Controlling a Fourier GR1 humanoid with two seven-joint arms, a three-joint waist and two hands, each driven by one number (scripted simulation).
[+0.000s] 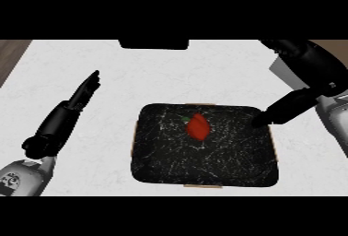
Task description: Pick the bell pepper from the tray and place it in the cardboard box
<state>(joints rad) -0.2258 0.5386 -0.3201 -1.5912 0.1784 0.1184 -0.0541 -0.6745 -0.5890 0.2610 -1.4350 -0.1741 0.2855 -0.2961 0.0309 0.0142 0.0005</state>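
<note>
A red bell pepper (198,126) with a green stem lies near the middle of a square black, marbled container (156,156). Thin tan cardboard edges (203,186) show along the container's front, far and left sides. My right hand (285,108) comes in from the upper right. Its straight fingers point down-left and end at the container's right rim, apart from the pepper and holding nothing. Left of the container, my left hand (83,94) rests open above the white counter (102,60), fingers pointing away from me. I cannot tell a separate tray from a box.
A dark, flat object (153,44) sits at the counter's far edge. The white counter stretches around the container, with a strip of wooden floor (12,50) beyond its far left corner.
</note>
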